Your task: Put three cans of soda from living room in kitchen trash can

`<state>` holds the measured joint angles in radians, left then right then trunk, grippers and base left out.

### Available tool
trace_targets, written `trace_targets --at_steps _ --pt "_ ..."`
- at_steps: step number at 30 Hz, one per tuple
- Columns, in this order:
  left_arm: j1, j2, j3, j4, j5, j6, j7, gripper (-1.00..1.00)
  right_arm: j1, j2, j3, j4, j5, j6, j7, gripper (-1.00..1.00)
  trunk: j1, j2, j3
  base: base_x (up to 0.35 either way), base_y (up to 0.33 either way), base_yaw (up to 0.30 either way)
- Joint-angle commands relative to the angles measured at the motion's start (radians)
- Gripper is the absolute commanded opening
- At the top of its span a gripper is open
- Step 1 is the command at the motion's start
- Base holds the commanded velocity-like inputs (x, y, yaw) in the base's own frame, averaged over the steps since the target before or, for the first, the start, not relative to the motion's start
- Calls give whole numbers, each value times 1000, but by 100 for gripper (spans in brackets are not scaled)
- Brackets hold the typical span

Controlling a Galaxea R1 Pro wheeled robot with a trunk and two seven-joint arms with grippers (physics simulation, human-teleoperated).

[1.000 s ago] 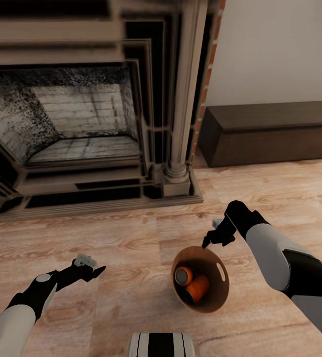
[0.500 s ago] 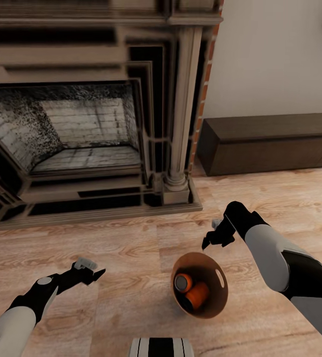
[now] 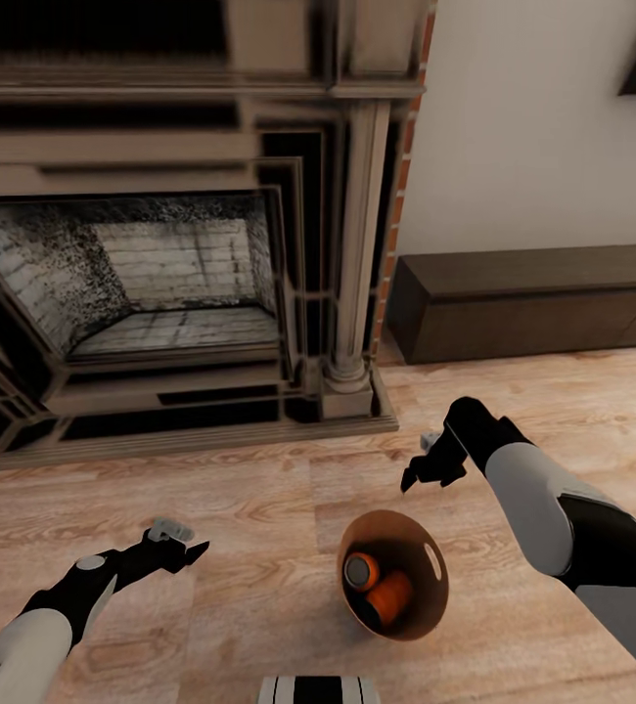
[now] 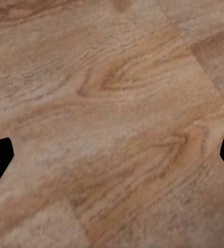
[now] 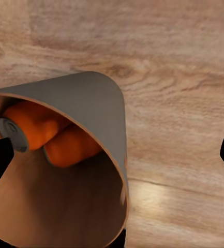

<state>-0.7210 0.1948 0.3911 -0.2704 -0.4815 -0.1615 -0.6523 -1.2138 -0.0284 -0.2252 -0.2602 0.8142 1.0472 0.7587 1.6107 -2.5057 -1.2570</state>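
A: Any readable text, labels, numbers?

B: None. Checked the orange cans (image 3: 388, 596) in the bin (image 3: 433, 606): plain sides, no brand or print legible.

A: Can tops?

B: One grey top (image 5: 12, 135) shows in the right wrist view, no lettering I can make out.

A: Fireplace, cabinet?

B: Fireplace (image 3: 176, 284) and dark cabinet (image 3: 533, 303) carry no signs or marks.

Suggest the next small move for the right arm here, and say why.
Probably keep the open right gripper still, clear of the bin, as the body rises to go on to the third can. Two orange cans already lie inside the bin, which stands on the living-room floor, but the third isn't in it yet, so it isn't ready to carry.
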Motion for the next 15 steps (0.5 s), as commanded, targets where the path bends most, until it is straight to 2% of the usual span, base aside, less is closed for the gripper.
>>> trace_targets --at_steps 1,15 --pt "0 0 0 0 0 0 0 100 1 0 0 0 0 0 0 100 0 0 4 0 0 0" --pt "0 0 0 0 0 0 0 100 16 -2 0 -1 0 0 1 100 -7 4 58 0 0 0"
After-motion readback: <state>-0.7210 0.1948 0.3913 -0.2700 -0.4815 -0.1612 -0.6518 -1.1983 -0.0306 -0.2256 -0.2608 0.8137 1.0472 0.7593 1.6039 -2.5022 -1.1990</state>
